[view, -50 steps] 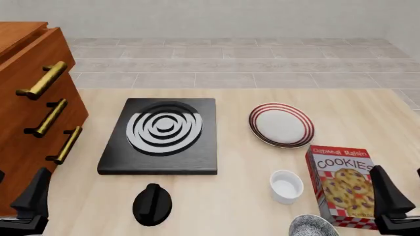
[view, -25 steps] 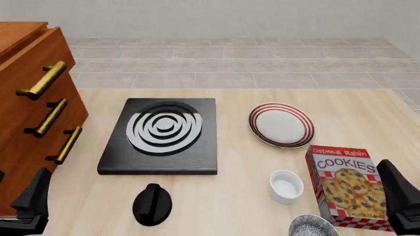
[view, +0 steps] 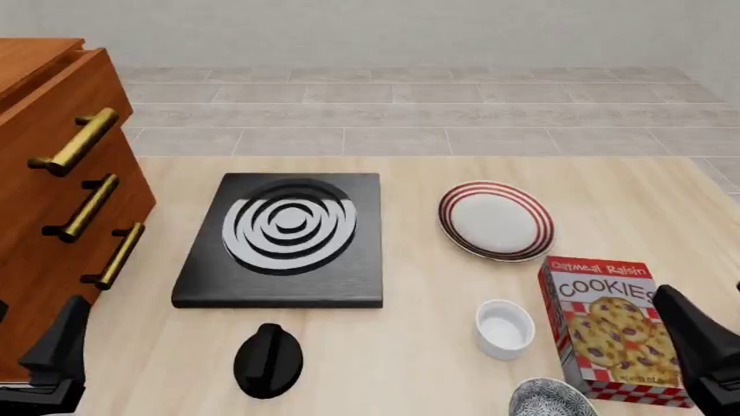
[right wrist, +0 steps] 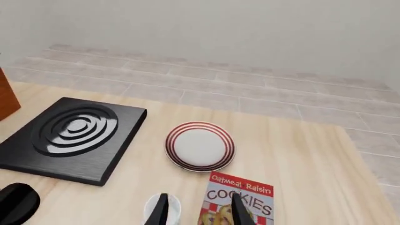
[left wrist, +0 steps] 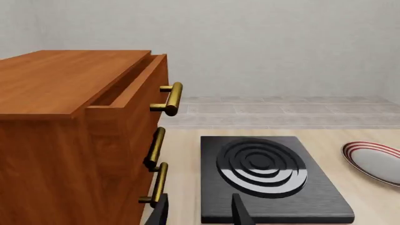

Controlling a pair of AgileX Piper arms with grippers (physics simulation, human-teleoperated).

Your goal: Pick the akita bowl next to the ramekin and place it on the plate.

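Observation:
The speckled grey akita bowl [view: 553,401] sits at the table's near edge, partly cut off, just in front of the white ramekin [view: 505,328]. The red-ringed plate [view: 495,220] lies farther back, also seen as the plate [right wrist: 200,146] in the right wrist view. My right gripper [right wrist: 200,212] is open and empty, hovering above the ramekin [right wrist: 175,204] and the cookie box. One right finger [view: 695,340] shows at the box's right side. The bowl is out of both wrist views. My left gripper [left wrist: 200,212] is open and empty near the cabinet.
A cookie box [view: 611,329] stands right of the ramekin and bowl. A black stove [view: 283,238] with white rings lies mid-table, with a black knob-like object [view: 269,360] in front of it. A wooden drawer cabinet [view: 58,191] with brass handles fills the left.
My right gripper has turned beside the cookie box. The left gripper and all objects have stayed put.

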